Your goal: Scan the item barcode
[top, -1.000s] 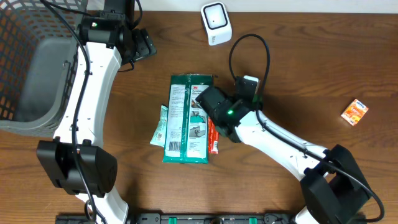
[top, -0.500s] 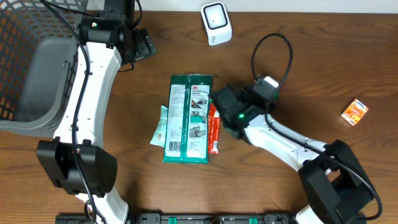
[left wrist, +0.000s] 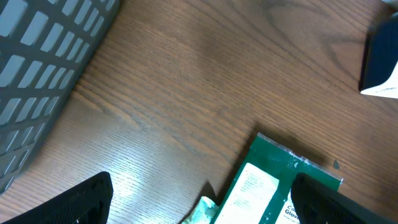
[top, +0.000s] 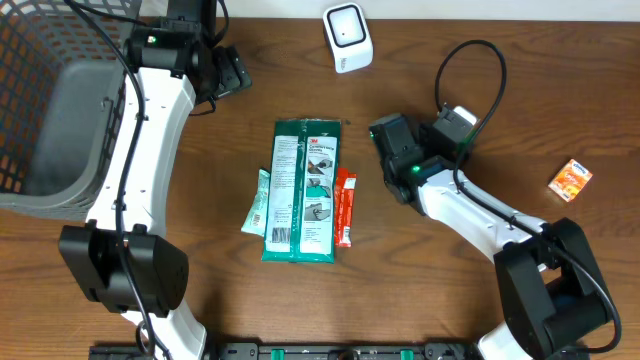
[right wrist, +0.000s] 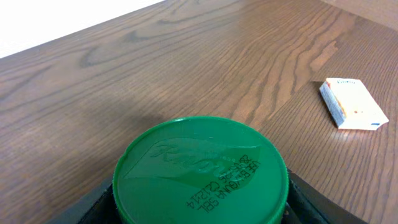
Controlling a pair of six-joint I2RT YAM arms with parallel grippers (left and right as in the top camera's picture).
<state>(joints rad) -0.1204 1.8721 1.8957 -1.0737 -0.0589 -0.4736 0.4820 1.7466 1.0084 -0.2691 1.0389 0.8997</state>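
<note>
Two arms share the table, and only the right one carries anything. The right gripper (right wrist: pixel 200 186) pinches a tub (right wrist: pixel 200 158), with one finger (right wrist: pixel 311 202) pressed to either flank of the green lid. From overhead the tub is hidden under the wrist, which hangs just right of the green pack (top: pixel 303 190) and well apart from the scanner (top: pixel 347 37) at the far edge. The left gripper (top: pixel 228 72) is spread wide and empty beside the basket (top: pixel 30 60). We judge the step in hand to be setting the tub down on the open table, away from the scanner. No barcode shows: the lid bears only raised lettering and a printed code, so we expect the bars on the wall or the base, though we cannot tell which. To do this well, we lower the tub toward the clear wood and roll the wrist so the base sits squarely on it. We then hold steady and open, without knocking the tub. The fingers must not drag the tub, so we back away slowly once it stands. We keep the squeeze firm, since a round, smooth wall may slip when tilted.
</note>
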